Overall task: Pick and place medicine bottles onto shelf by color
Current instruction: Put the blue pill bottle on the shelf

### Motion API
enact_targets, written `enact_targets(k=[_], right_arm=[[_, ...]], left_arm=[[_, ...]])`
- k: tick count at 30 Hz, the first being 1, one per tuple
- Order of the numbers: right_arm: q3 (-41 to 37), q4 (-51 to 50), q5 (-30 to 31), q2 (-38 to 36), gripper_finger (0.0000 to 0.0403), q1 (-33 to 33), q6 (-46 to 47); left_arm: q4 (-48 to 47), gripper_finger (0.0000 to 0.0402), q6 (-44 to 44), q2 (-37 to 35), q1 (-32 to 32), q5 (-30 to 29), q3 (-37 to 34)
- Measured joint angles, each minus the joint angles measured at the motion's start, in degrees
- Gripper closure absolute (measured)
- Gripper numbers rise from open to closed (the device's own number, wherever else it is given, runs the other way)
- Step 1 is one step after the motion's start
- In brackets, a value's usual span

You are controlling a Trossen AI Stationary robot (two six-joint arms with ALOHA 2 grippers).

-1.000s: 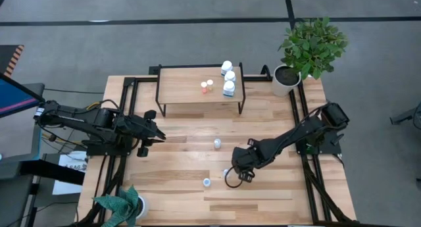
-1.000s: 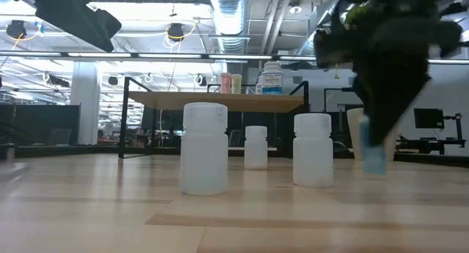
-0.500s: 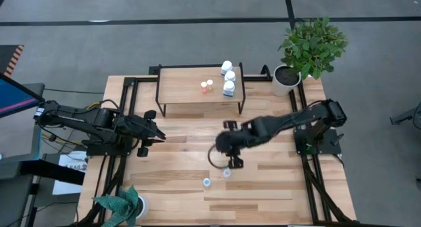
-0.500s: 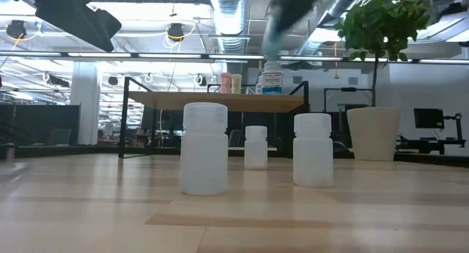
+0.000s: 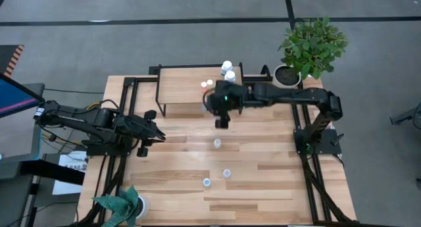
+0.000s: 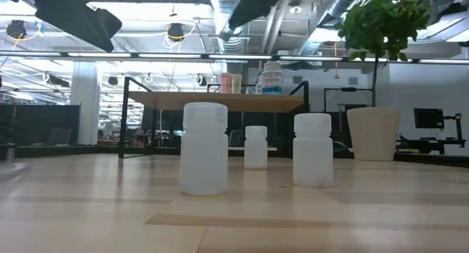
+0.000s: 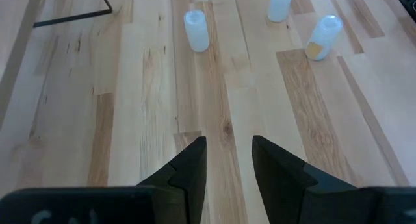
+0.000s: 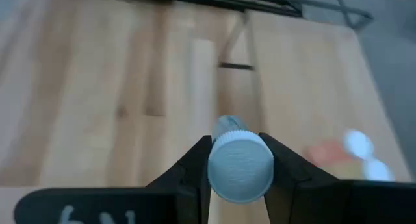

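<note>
My right gripper [image 5: 221,115] reaches over the near right part of the light-wood shelf [image 5: 181,85] and is shut on a tiny bottle with a pale blue cap [image 8: 239,165]. White bottles [image 5: 228,70] and tiny ones [image 5: 209,83] stand on the shelf's right part. Three small translucent bottles stand on their bases on the table [image 5: 217,143], [image 5: 227,173], [image 5: 206,182]. My left gripper [image 5: 158,133] waits open and empty over the table's left, and its wrist view shows its parted fingers [image 7: 229,152]. My right gripper pinches the tiny bottle between its two fingers, one on each side just below the pale blue cap [image 8: 239,146]. The cap end faces the wrist camera. The bottle is lifted clear, with the wooden board below it.
A potted plant in a white pot [image 5: 287,79] stands at the far right corner. Another plant [image 5: 122,206] stands at the near left corner. Open tabletop lies between the shelf and the three loose bottles.
My right gripper has risen from the table's near right part with the pale-blue-capped bottle. It has swung toward the far edge and left until it stands over the shelf. It has stayed shut. The three bottles on the table have kept their places.
</note>
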Motion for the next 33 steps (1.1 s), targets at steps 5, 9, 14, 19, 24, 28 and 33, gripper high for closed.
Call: enact_targets(k=[5,9,14,19,24,28,33], right_arm=[[0.0,-0.05,-5.04,0.11,0.029,-5.86,0.01],[0.0,0.24,-9.85,1.28,0.029,-9.03,0.01],[1.19,-0.11,-13.59,3.25,0.029,-10.79,-0.91],[9.13,-3.57,-14.47,8.21,0.029,-10.87,-3.46],[21.46,-14.37,-14.54,15.75,0.029,-10.74,-5.82],[30.4,-22.54,-12.72,20.76,0.029,-11.18,-5.98],[36.92,-29.13,-11.83,25.63,0.029,-11.76,-6.02]], left_arm=[[-0.02,0.0293,0.07,-0.01,0.0,0.0,0.0],[-0.02,0.0293,0.07,0.0,0.0,0.0,0.0],[0.02,0.0293,0.09,0.0,0.0,0.0,0.0],[0.29,0.0293,0.07,-0.04,0.0,0.0,0.0],[0.45,0.0293,-0.13,-0.02,0.0,0.0,0.02],[0.42,0.0293,-0.15,-0.02,0.0,0.0,0.02],[0.42,0.0293,-0.17,0.0,0.0,0.01,0.02]])
